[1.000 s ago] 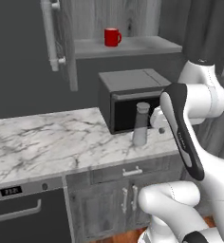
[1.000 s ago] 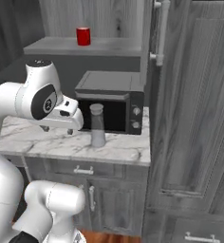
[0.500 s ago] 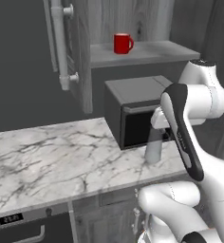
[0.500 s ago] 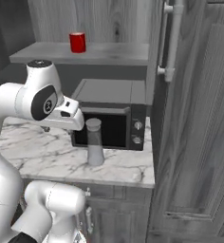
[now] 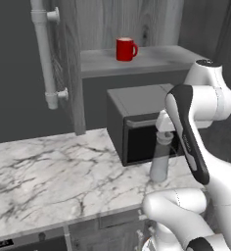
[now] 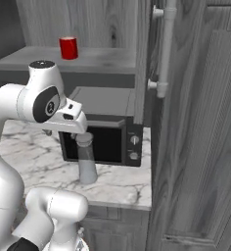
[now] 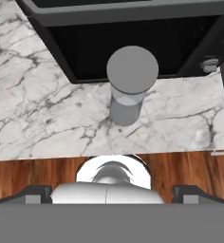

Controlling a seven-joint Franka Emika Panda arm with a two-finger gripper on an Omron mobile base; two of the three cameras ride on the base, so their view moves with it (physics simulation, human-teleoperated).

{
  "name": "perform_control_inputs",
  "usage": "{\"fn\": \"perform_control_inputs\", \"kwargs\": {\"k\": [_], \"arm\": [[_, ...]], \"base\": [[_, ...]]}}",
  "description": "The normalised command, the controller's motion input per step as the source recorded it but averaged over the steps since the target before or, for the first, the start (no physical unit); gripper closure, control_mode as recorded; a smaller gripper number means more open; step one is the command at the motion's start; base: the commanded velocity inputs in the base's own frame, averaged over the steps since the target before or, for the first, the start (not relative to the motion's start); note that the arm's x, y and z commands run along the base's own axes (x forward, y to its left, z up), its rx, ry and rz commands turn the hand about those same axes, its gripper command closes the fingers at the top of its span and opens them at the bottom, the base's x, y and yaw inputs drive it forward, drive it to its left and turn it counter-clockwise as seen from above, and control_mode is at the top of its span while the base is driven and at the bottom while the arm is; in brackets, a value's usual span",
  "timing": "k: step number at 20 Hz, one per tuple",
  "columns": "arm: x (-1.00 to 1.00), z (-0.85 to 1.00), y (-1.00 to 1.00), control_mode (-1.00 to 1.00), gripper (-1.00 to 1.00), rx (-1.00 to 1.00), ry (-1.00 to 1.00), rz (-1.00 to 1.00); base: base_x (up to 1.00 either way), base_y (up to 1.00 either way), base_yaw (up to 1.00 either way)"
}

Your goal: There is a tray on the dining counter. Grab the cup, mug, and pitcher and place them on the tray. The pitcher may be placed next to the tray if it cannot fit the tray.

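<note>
The pitcher, a pale grey cylinder with a rounded lid, stands upright on the marble worktop right in front of the black microwave. My gripper hangs just short of the pitcher, open and holding nothing. In the hand view the pitcher sits straight ahead of my gripper, whose fingertips stand wide apart. The red mug stands on the grey shelf above the microwave. The tray, the cup and the dining counter are out of view.
The black microwave stands close behind the pitcher. The marble worktop stretches off to the left. A tall grey cabinet with a long bar handle borders the right side. Wooden floor lies below the worktop's edge.
The base has driven closer, so the whole scene has shifted and the microwave, pitcher and mug look larger. The gripper has stayed open short of the pitcher.
</note>
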Motion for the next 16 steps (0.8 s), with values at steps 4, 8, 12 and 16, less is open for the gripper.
{"fn": "perform_control_inputs", "kwargs": {"k": [4, 8, 12, 16], "arm": [[0.00, 0.00, 0.00, 1.00, -1.00, 0.00, 0.00, 0.00], [0.00, 0.00, 0.00, 1.00, -1.00, 0.00, 0.00, 0.00], [0.00, 0.00, 0.00, 1.00, -1.00, 0.00, 0.00, 0.00], [0.00, 0.00, 0.00, 1.00, -1.00, 0.00, 0.00, 0.00]], "base": [[0.33, -0.44, 0.14], [0.32, -0.10, 0.20], [0.30, -0.02, 0.18], [0.14, 0.00, 0.10]]}}
